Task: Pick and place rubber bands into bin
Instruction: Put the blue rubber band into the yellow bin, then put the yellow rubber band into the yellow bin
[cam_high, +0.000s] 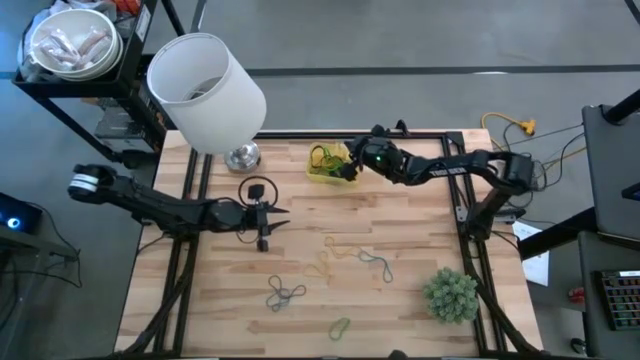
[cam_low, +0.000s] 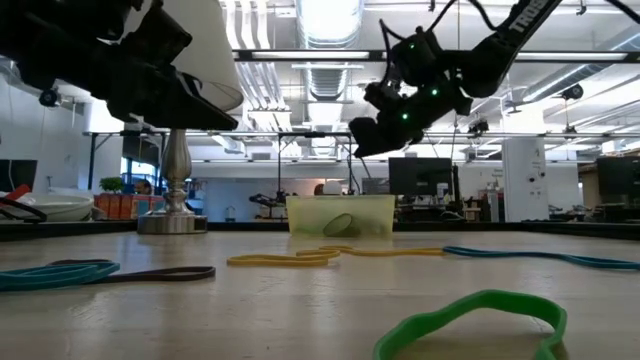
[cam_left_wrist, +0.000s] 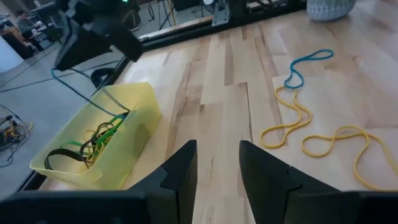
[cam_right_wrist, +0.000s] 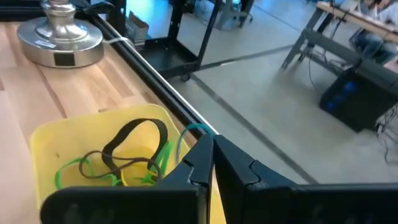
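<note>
Closest to the low camera, a green rubber band (cam_low: 475, 318) lies on the wooden table (cam_high: 400, 300), near the table's front edge. Farther back in that view are a long yellow band (cam_low: 300, 257), a blue band (cam_low: 540, 257) on one side, and a teal band touching a brown one (cam_low: 110, 272) on the other. From above, these loose bands are scattered over the front half of the table, between the two arms and a green spiky ball (cam_high: 452, 293) at the front right corner.

At the back edge of the table sits the yellow bin (cam_high: 322, 168), with green and black bands (cam_right_wrist: 134, 152) already lying inside it. Right gripper (cam_high: 352, 168) hangs just over the bin's right end; its fingers are pressed together on a thin blue band (cam_left_wrist: 87, 93), which hangs from the fingertips down into the bin.

Left gripper (cam_high: 264, 218) hovers above the table's left-centre, well apart from the bin, pointing right across the table. Its fingers (cam_left_wrist: 183, 171) stand apart with a narrow gap between them and nothing is in that gap.

Behind the left gripper, a lamp with a white shade (cam_high: 205, 90) and a silver base (cam_high: 242, 156) stands at the back left of the table, just beside the bin.
</note>
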